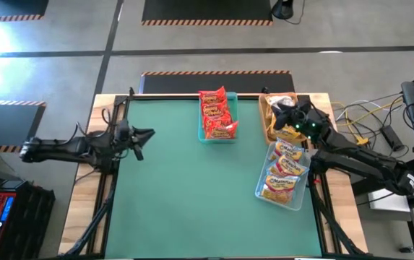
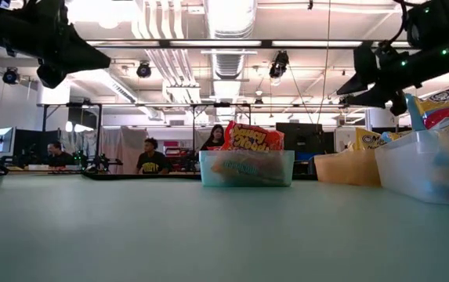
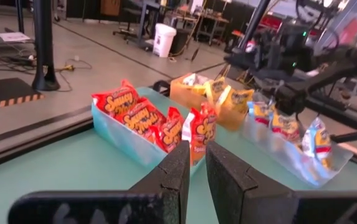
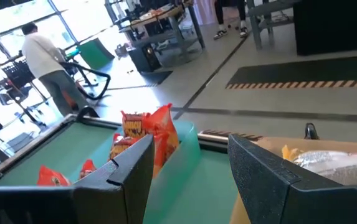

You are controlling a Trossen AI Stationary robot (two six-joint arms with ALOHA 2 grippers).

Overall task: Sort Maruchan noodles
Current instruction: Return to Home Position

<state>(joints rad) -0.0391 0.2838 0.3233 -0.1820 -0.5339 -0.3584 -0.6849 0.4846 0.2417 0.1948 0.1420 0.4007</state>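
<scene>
Red noodle packets (image 1: 217,114) stand on edge in a teal tray (image 1: 208,137) at the table's far middle. Yellow-orange packets (image 3: 223,98) sit in a tan tray (image 1: 266,119) at the far right. Yellow-white packets (image 1: 285,170) fill a clear tray (image 1: 262,189) on the right side. My left gripper (image 1: 147,135) hangs shut and empty above the table's left edge, pointing toward the trays (image 3: 198,152). My right gripper (image 1: 282,115) hovers open above the tan tray, with nothing between its fingers (image 4: 190,146).
The green table top (image 1: 185,202) lies bare in the near and left parts. The three trays stand at the far middle and on the right side. People sit and stand in the room beyond the far edge (image 2: 152,160). Cables and equipment lie off the table's right side (image 1: 380,123).
</scene>
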